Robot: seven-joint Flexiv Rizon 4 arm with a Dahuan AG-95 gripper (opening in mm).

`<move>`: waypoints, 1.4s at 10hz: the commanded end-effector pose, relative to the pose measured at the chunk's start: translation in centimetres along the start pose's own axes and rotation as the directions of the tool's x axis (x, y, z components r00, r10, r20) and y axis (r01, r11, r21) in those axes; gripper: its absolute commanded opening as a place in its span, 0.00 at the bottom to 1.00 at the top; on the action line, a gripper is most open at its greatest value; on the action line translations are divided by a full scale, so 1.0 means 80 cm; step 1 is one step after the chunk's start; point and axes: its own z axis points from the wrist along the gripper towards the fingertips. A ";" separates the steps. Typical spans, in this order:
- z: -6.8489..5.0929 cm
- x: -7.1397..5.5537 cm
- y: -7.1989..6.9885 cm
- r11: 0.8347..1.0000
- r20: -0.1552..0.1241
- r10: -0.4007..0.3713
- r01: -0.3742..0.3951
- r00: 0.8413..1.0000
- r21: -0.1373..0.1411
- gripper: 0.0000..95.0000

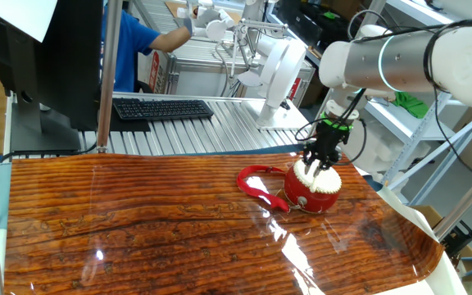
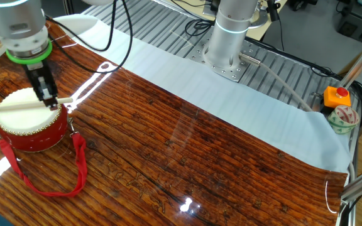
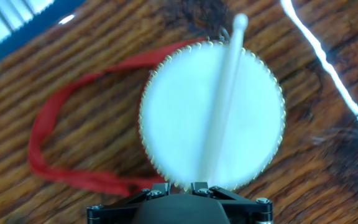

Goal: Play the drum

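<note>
A: Where does the small squat red toy drum with the cream-white round head (image 2: 29, 119) sit?

B: On the glossy wood-grain table top (image 2: 187, 157), near one end of it. In one fixed view it stands toward the right side of the table, and in the other fixed view at the far left. Its red ribbon strap (image 2: 49, 176) trails off the body and lies in a loose loop on the wood beside it.

A: And the black two-finger gripper (image 2: 48, 95)?

B: It hangs directly above the drum, at the end of the white and grey robot arm (image 1: 400, 61) with a green ring near the wrist. The jaws are pinched narrow around one end of a thin cream-white drumstick (image 3: 224, 99).

A: How does the stick lie?

B: Roughly level, stretched across the drumhead. In the hand view it runs from the gripper over the head, and its rounded tip pokes out past the far rim. It looks to be on or just above the skin; I cannot tell if it touches.

A: Anything else around?

B: Behind the table, a black keyboard (image 1: 162, 108) rests on a ribbed metal surface. A pale sheet (image 2: 231, 103) covers the strip beside the wood. At the far corner sits an orange box with a red button (image 2: 336, 97), with a small patterned bowl (image 2: 340, 119) just beside it.
</note>
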 end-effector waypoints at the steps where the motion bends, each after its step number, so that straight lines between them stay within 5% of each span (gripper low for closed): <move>1: 0.001 -0.001 0.001 1.000 -0.004 -0.002 0.001 1.000 -0.003 0.20; 8: 0.000 -0.001 0.000 1.000 -0.006 -0.001 0.001 1.000 -0.003 0.20; 14: -0.012 0.014 -0.018 1.000 -0.004 0.010 -0.010 1.000 -0.018 0.20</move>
